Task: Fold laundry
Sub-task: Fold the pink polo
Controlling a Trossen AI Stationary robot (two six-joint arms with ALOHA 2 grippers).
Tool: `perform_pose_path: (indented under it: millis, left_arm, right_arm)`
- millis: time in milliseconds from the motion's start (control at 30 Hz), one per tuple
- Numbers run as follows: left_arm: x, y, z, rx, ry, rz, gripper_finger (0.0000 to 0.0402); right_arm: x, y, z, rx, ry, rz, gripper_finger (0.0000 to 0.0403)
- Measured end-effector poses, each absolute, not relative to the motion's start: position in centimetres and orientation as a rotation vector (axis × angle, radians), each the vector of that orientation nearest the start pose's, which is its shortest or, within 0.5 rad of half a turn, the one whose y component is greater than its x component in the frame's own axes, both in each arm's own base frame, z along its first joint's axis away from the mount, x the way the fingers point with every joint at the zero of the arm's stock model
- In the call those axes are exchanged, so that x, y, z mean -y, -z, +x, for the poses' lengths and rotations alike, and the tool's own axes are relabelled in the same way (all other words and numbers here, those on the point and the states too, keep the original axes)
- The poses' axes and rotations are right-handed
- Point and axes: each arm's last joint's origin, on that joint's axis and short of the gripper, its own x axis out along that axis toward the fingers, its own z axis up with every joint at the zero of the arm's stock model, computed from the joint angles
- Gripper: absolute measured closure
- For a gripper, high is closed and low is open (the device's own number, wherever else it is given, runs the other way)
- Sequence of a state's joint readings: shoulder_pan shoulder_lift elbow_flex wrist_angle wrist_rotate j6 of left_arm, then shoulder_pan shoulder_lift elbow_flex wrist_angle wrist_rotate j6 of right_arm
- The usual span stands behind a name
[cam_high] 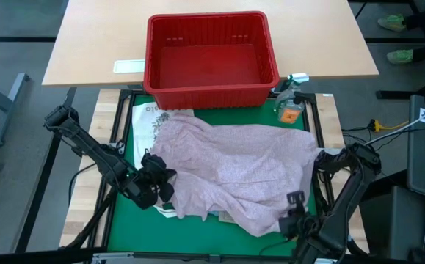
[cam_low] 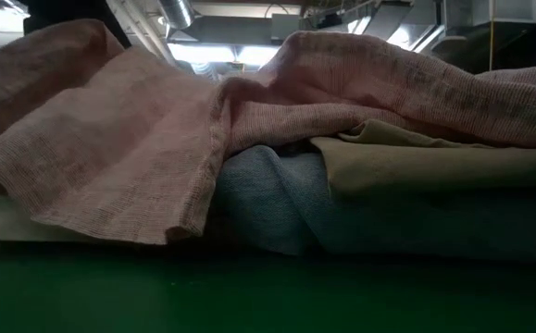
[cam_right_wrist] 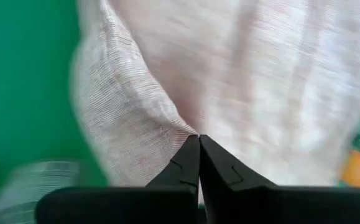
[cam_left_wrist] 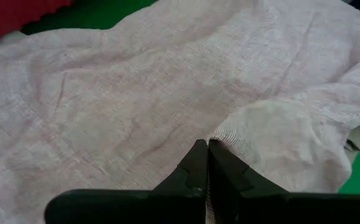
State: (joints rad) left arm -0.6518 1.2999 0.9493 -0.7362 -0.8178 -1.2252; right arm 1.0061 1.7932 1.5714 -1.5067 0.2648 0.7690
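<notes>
While both jaws pinch pink shirt (cam_high: 234, 172) edges, left gripper (cam_left_wrist: 206, 163) grips its left side, right gripper (cam_right_wrist: 198, 158) its near-right corner. Shirt drapes over jeans (cam_low: 277, 199), khaki cloth (cam_low: 416, 162) on green tabletop (cam_high: 197, 231); red basket (cam_high: 211, 59) behind.

Grey floor (cam_high: 21, 44) around a light wooden desk (cam_high: 95, 37); overhead, silver ducts (cam_low: 180, 14) and bright ceiling lights (cam_low: 221, 54); green shoes (cam_high: 401, 56) off to one side.

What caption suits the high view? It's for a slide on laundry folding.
Both grippers, left and right, pinch a pink shirt spread over the green mat, below a red basket.
</notes>
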Motion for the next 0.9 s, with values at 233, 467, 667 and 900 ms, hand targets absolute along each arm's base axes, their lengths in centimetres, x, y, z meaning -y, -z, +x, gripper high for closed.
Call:
perform_pose_path:
  millis: [233, 467, 667, 900]
  left_arm:
    - [12.1, -24.8, 19.7, -0.598, -0.671, -0.439, 0.0402]
    - [10.7, -24.5, 19.1, -0.615, -0.808, -0.456, 0.0402]
    - [9.0, -24.1, 20.1, -0.64, -0.901, -0.476, 0.0402]
    - [7.5, -22.9, 21.4, -0.802, -0.938, -0.467, 0.0402]
  right_arm:
    - [-23.1, -29.1, 15.6, -1.412, 0.119, -0.356, 0.0401]
    - [-17.9, -28.1, 12.5, -1.41, 0.265, -0.24, 0.0402]
    - [-13.5, -27.4, 9.9, -1.322, 0.372, -0.115, 0.0402]
    - [-10.0, -25.4, 7.8, -1.252, 0.446, -0.074, 0.0402]
